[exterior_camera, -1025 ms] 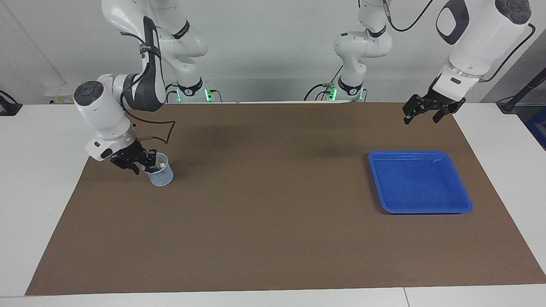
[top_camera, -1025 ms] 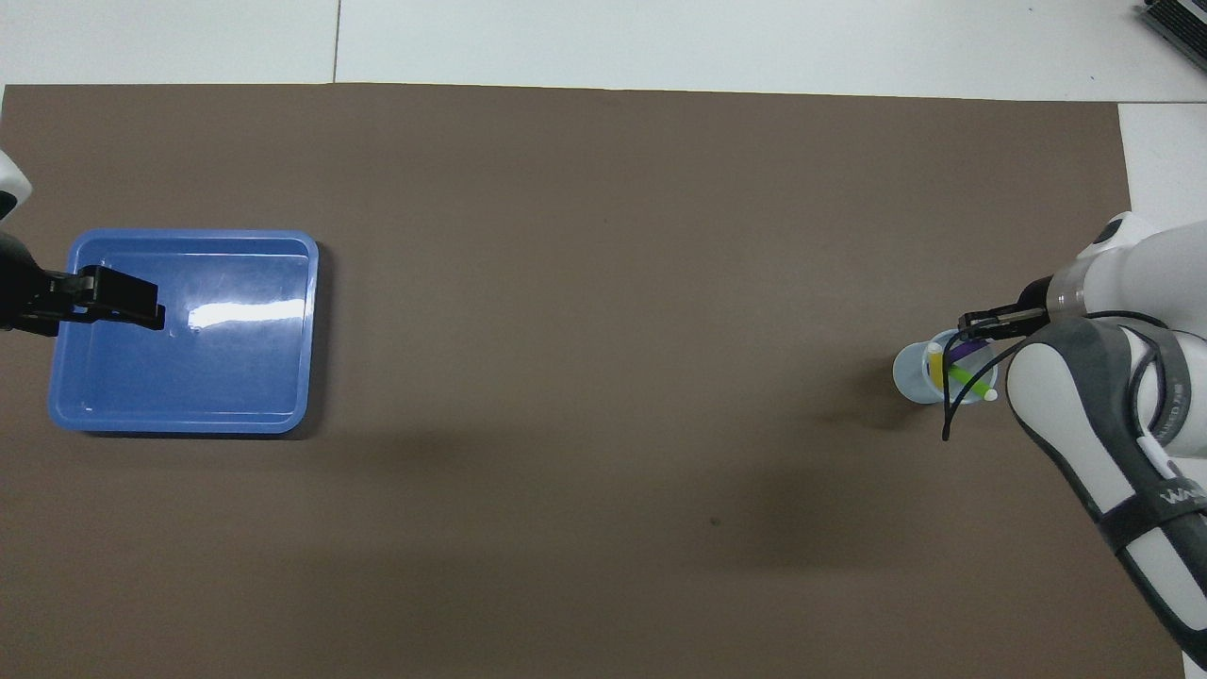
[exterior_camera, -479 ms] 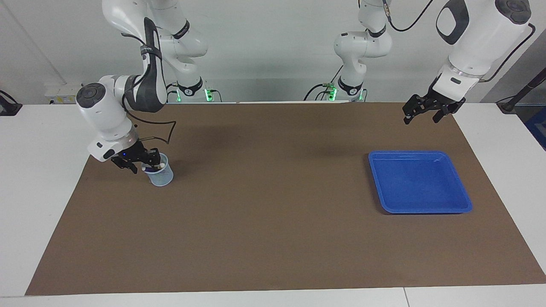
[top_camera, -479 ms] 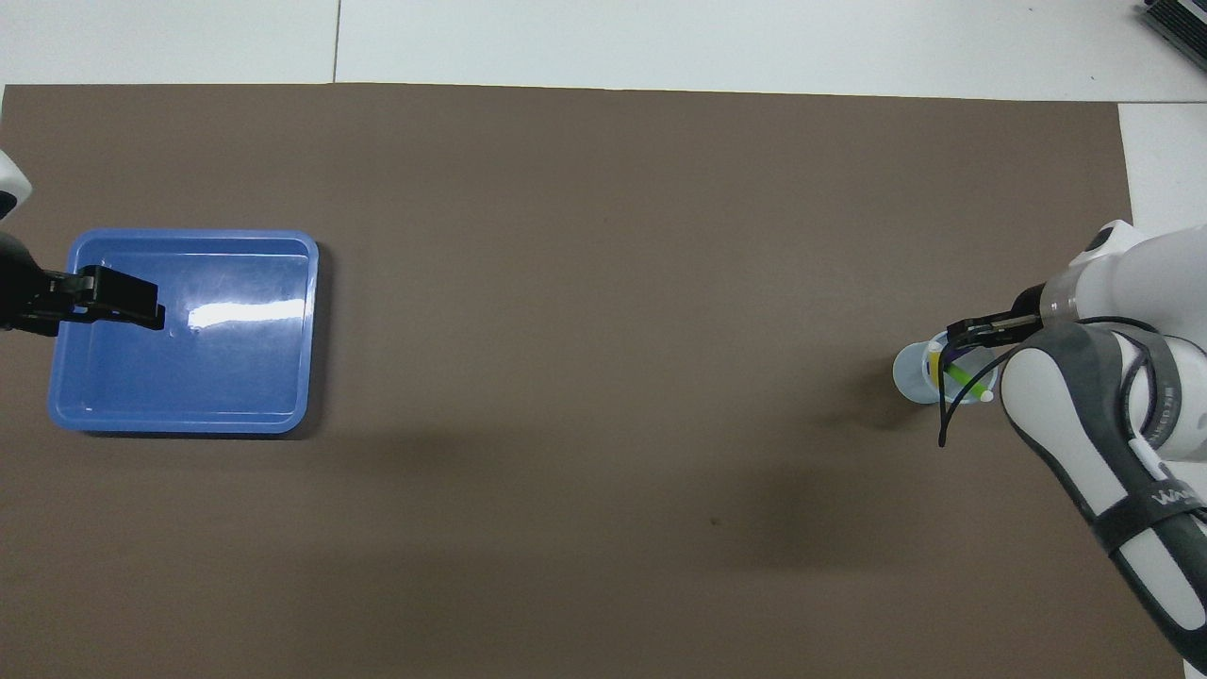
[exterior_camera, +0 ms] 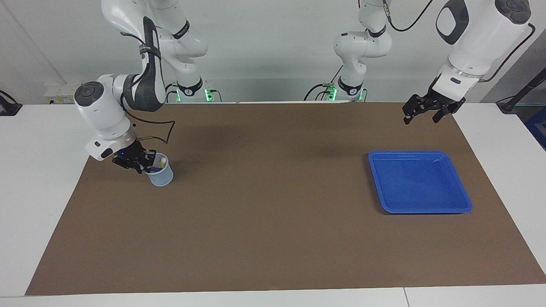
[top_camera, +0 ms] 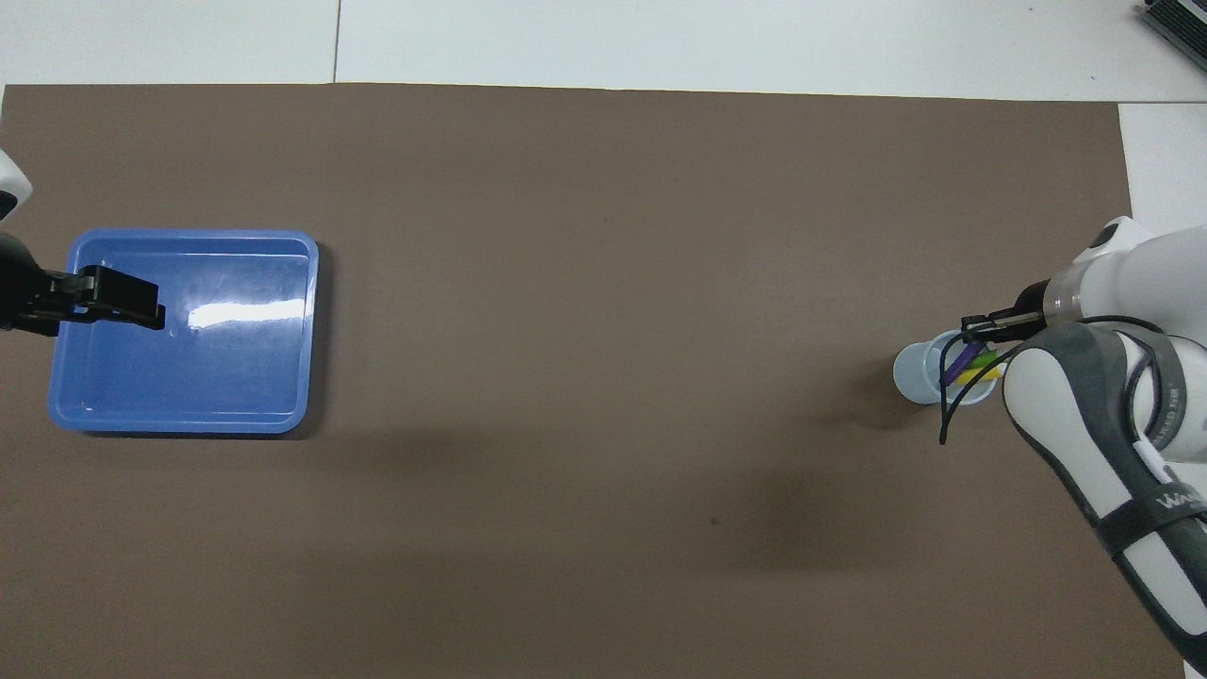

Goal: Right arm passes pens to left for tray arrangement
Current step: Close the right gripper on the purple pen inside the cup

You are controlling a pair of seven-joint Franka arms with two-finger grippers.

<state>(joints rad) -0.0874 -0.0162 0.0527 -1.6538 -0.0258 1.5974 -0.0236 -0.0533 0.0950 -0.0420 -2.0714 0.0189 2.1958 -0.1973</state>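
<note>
I see my right gripper (exterior_camera: pixel 143 165) at the cup (exterior_camera: pixel 162 175), pinched shut on the purple pen (top_camera: pixel 960 359). The yellow pen (top_camera: pixel 981 372) and green pen (top_camera: pixel 983 359) sit in the cup. My left gripper (exterior_camera: pixel 420 115) hangs wide open over the mat (exterior_camera: pixel 273 192), near the blue tray (exterior_camera: pixel 420 182).
</note>
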